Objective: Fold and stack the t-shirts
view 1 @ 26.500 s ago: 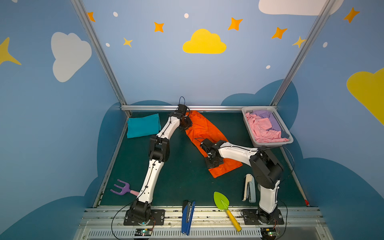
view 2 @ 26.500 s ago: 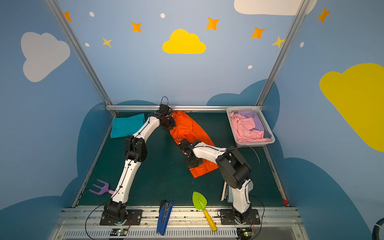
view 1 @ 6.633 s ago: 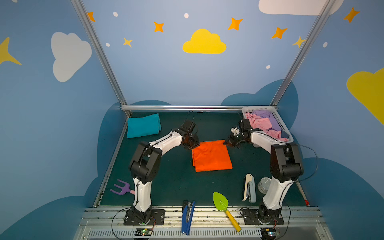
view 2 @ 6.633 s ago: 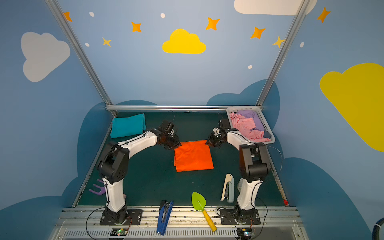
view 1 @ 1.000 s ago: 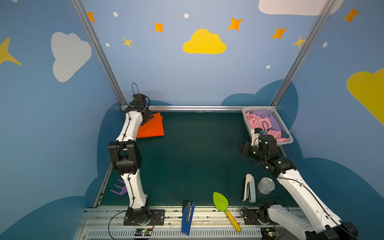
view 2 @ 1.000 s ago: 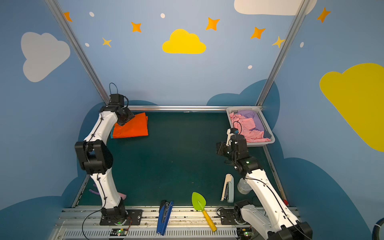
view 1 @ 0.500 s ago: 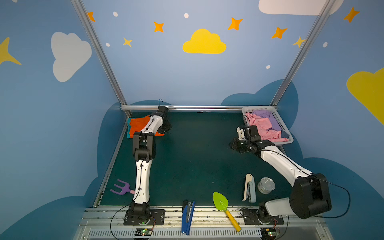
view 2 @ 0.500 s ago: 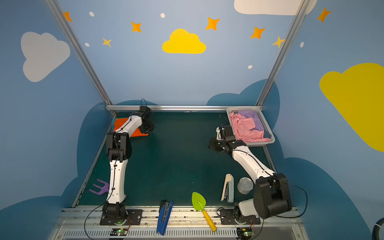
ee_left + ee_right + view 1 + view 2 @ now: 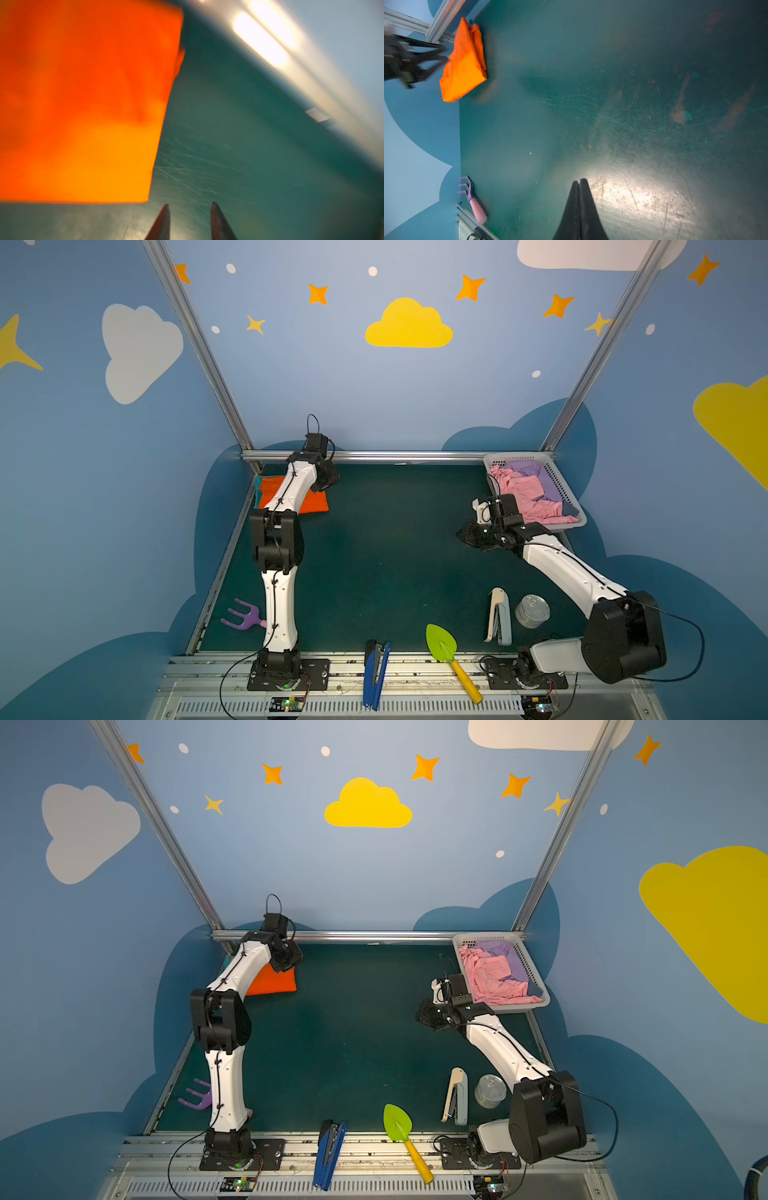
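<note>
Finishing the stacking step, by the look of it: leaving the folded orange t-shirt (image 9: 309,502) in the back left corner of the surface (image 9: 395,572), lying on the teal t-shirt (image 9: 258,483), with only a thin teal strip showing at the wall-side edge in both top views. Judging that pile done for now, with pink cloth (image 9: 523,493) and some purple waiting in the white basket (image 9: 519,456) at the back right.

Probably calling next for lifting the left arm (image 9: 291,489) clear of the pile without dragging the top layer. Then reaching into the basket for another garment and spreading it flat on the open middle of the surface.

Holding the left hand (image 9: 189,204) a little parted, a clear gap between the tips, gripping nothing. Hovering over bare surface just beside a corner of the orange cloth; not managing to tell, through the blur, whether brushing it or not.

Pressing the right hand (image 9: 580,180) fully closed, tip against tip, carrying nothing. Hanging over bare surface just beside the basket, well apart from the stack.
</note>
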Robot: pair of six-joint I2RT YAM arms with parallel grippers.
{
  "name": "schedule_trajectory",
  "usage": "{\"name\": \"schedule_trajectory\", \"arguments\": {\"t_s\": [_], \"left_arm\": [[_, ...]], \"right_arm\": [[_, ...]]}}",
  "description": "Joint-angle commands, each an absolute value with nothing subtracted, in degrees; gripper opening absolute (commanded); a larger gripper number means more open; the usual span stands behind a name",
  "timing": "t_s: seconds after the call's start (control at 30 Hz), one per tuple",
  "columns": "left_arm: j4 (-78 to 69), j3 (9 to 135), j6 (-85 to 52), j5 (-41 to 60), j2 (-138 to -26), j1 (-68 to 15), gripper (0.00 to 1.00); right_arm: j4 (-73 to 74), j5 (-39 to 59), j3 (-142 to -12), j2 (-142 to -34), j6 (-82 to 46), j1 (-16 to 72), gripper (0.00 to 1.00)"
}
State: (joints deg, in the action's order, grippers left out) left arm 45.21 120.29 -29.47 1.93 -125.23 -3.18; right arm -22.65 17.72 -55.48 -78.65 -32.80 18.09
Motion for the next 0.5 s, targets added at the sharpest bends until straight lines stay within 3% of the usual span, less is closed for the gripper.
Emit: {"name": "schedule_trajectory", "arguments": {"t_s": [0.0,0.23,0.37,0.47], "left_arm": [[44.66,116.95,-29.19,-1.64,-119.07,1.38,0.26],[36.42,104.4,-31.42,11.48,-117.88,15.55,0.13],[30.92,101.69,-33.11,23.84,-122.7,21.91,0.09],[30.23,101.22,-34.77,26.72,-127.35,24.17,0.07]], "right_arm": [[-23.81,18.53,-55.24,-77.36,-33.83,18.11,0.03],[-23.45,19.47,-55.72,-78.95,-34.32,18.37,0.03],[-23.13,18.63,-55.38,-80.7,-34.01,18.36,0.03],[-22.22,19.06,-55.44,-82.93,-34.28,18.37,0.02]]}}
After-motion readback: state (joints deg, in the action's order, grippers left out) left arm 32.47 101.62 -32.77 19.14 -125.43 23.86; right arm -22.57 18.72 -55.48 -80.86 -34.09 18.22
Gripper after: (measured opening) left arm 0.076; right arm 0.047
